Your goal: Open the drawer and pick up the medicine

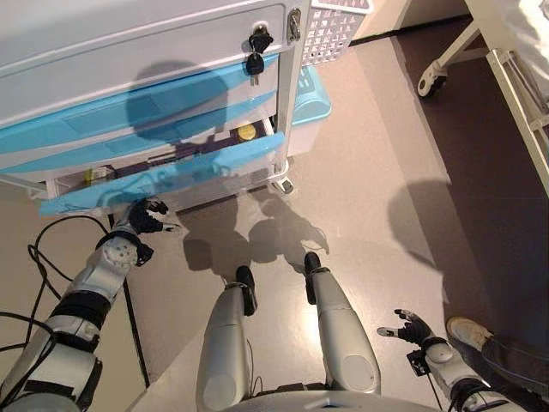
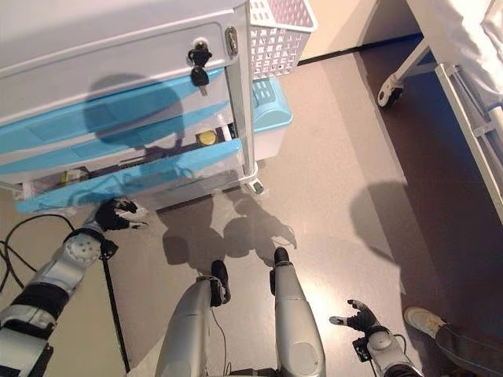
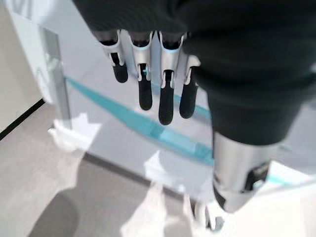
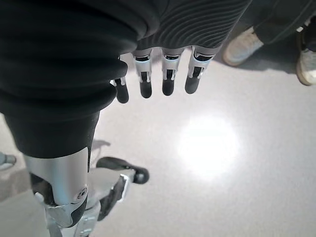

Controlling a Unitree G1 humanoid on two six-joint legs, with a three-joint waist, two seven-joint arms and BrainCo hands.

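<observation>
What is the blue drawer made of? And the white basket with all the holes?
The open blue drawer looks like smooth plastic: its front is see-through blue, and light shines off it. The white basket on the side of the cabinet also looks like plastic, moulded as a stiff grid of small holes, though painted wire can't be ruled out.

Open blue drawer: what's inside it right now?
Inside the open blue drawer a round yellow item shows near its right end, with small yellowish things towards the left. The drawer above covers the rest.
</observation>
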